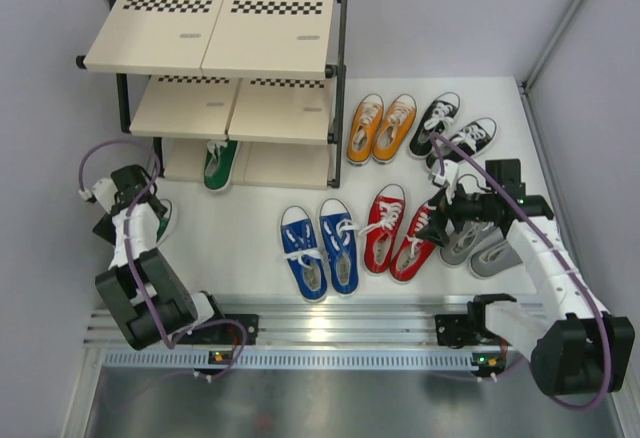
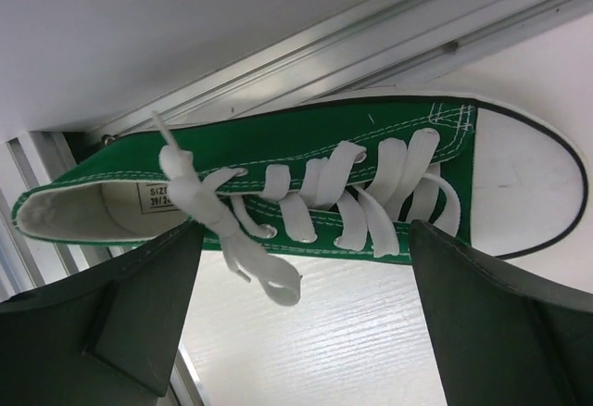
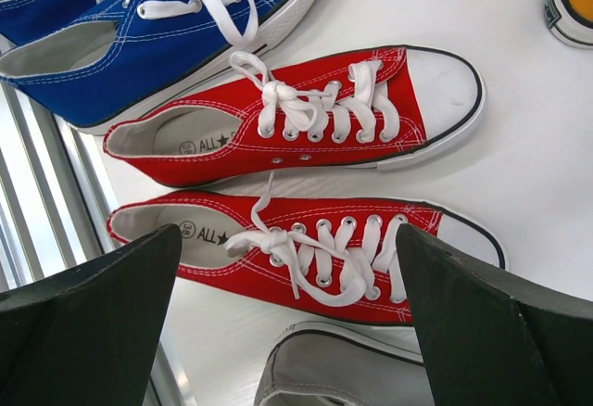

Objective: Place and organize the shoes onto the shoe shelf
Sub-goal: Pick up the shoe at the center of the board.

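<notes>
Left gripper (image 2: 306,332) wide open, empty, over green sneaker (image 2: 306,165) on table (image 1: 260,208) by shoe shelf (image 1: 220,28). 1 more green sneaker (image 1: 220,163) on bottom tier. Right gripper (image 3: 287,332) wide open, empty, over red pair (image 1: 397,230). Blue pair (image 1: 320,250), orange pair (image 1: 381,128), black pair (image 1: 455,130), grey pair (image 1: 480,243) on table.

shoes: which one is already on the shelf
The green shoe on the bottom board of the shelf. Every other shoe, its green mate included, lies on the table.

a white tabletop (image 1: 240,238) with an aluminium rail (image 1: 340,330) along its near edge, grey walls (image 1: 440,18) around.
</notes>
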You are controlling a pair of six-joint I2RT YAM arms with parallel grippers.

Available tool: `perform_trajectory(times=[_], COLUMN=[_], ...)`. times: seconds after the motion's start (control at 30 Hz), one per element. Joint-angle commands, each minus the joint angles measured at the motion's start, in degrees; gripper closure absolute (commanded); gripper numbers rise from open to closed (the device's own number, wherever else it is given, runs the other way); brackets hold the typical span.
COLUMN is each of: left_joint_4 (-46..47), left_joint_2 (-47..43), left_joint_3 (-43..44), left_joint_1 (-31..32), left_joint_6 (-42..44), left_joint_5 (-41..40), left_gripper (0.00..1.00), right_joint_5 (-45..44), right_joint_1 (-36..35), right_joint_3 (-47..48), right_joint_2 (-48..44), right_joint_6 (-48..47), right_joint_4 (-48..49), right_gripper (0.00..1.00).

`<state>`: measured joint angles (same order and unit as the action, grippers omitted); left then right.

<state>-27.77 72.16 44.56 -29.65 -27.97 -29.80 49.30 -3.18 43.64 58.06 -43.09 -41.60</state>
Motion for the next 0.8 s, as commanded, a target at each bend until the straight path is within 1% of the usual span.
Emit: perform_trajectory(times=[0.0, 0.23, 0.33, 0.43, 0.47, 0.53, 0.57, 0.67, 0.7, 0.77], left_joint_4=[4.3, 5.44, 5.53, 5.53, 5.79, 5.97, 6.15, 6.32, 6.15, 5.88], left_joint_2=[3.32, 4.48, 5.09, 4.39, 4.39, 4.31, 4.22, 2.82, 2.29, 0.88], left_joint_3=[0.71, -0.25, -0.44, -0.7, -0.87, -1.14, -1.31, -1.58, -1.66, -2.1], left_joint_1=[-1.02, -1.73, -1.99, -2.17, -2.34, -3.39, -3.83, -4.54, -4.54, -4.63], left_joint_6=[1.77, 2.04, 1.77, 1.95, 1.78, 1.34, 1.34, 1.25, 1.16, 0.46], left_joint_5=[0.71, -0.08, 1.58, 2.12, 4.03, 5.89, 8.42, 11.24, 12.13, 14.23], left_gripper=[0.02, 0.03, 0.04, 0.12, 0.25, 0.4, 0.56, 0.83, 1.0, 1.0], right_joint_5=[2.73, 3.78, 4.14, 4.31, 4.49, 4.4, 4.4, 4.49, 4.49, 4.32], right_joint_1=[0.63, 0.63, 0.63, 0.63, 0.63, 0.72, 0.72, 0.63, 0.72, 0.63], right_joint_3=[2.07, 2.07, 2.15, 2.07, 2.07, 2.15, 2.15, 2.07, 2.07, 2.07], right_joint_2=[-1.81, -2.34, -2.69, -3.31, -3.31, -3.48, -3.83, -4.19, -4.27, -4.54], right_joint_6=[-2.26, -3.31, -3.49, -3.75, -3.84, -4.02, -4.02, -4.19, -4.19, -4.19], right_joint_4=[0.12, -0.76, -1.11, -1.2, -1.29, -1.55, -1.55, -1.55, -1.64, -1.64], right_gripper=[0.01, 0.0, 0.01, 0.01, 0.01, 0.0, 0.01, 0.01, 0.01, 0.0])
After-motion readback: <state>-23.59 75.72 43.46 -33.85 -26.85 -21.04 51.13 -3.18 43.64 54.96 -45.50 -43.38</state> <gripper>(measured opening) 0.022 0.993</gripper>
